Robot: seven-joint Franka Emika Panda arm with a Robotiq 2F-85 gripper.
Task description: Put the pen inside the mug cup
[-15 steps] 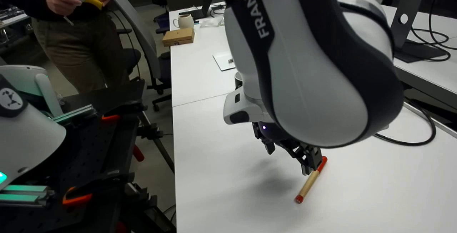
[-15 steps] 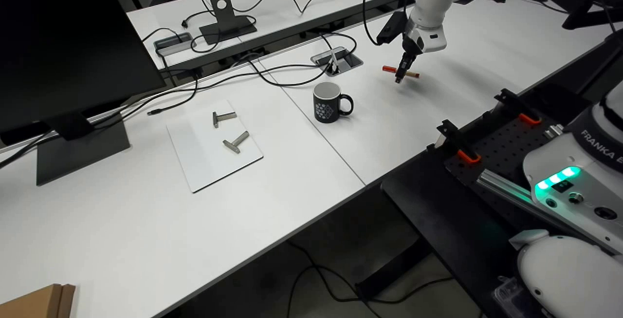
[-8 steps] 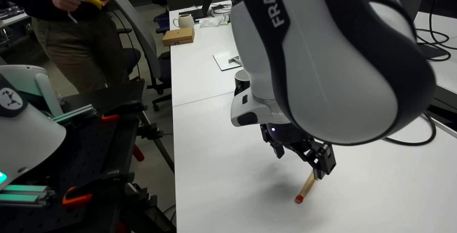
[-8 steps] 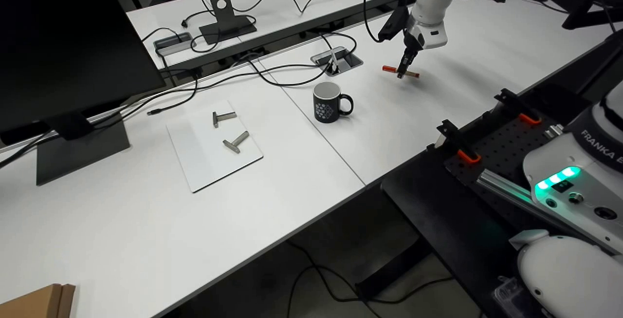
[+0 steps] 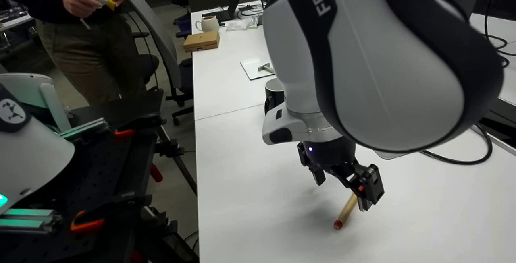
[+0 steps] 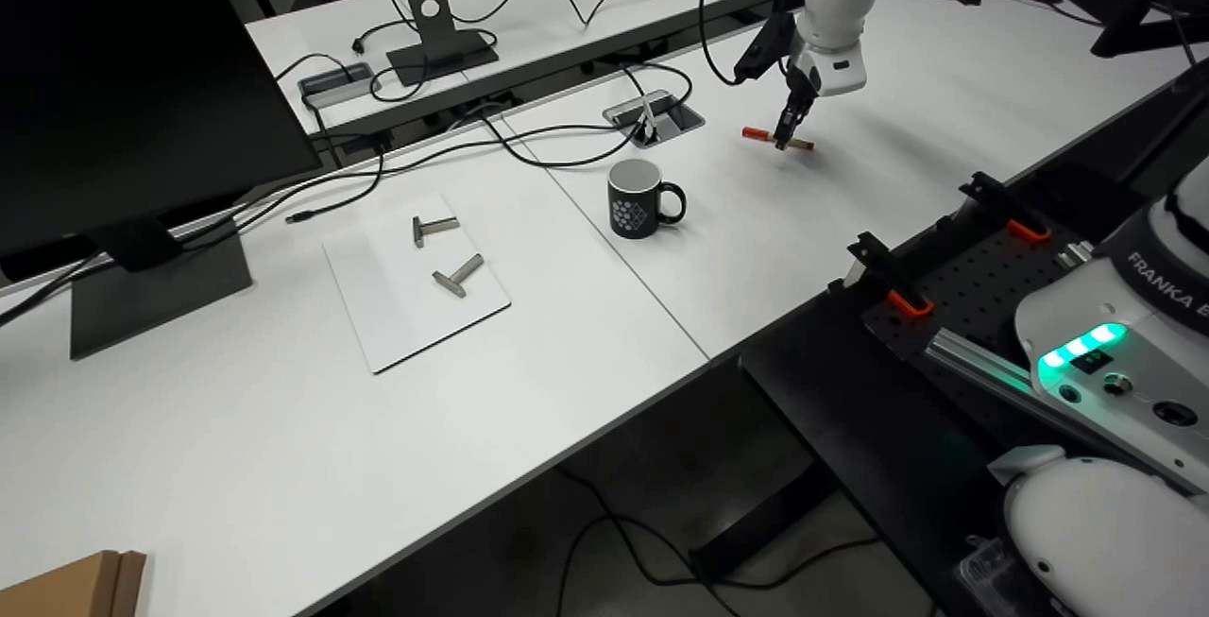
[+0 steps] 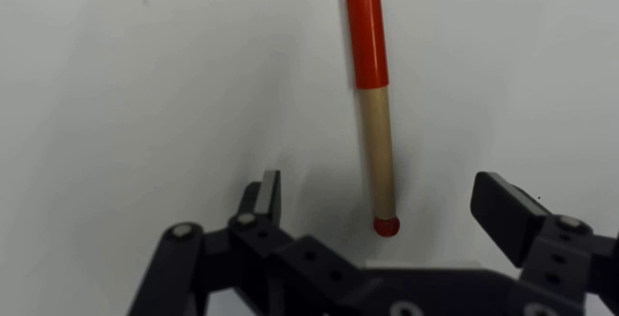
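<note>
The pen (image 7: 379, 151), a wooden-tan barrel with a long red cap and a small red end, lies flat on the white table. In the wrist view my gripper (image 7: 379, 185) is open, its two fingers wide apart on either side of the barrel's lower part, touching nothing that I can see. The gripper (image 5: 342, 191) hides the red cap in an exterior view, leaving the tan end of the pen (image 5: 346, 213) visible. The black mug cup (image 6: 633, 208) stands upright with its handle out to the side; the arm partly covers the mug cup (image 5: 273, 95) in an exterior view.
A cable socket plate (image 6: 676, 128) with black cables (image 6: 557, 163) lies near the mug and pen. Beyond the mug, a white board (image 6: 387, 315) carries two small metal tools. A monitor (image 6: 142, 78) stands farther along. A person (image 5: 88, 33) stands beside the table.
In an exterior view my gripper has shifted to the right and slightly down, and its finger now covers the pen's red cap. Pen and mug have stayed put; the jaws remain open.
</note>
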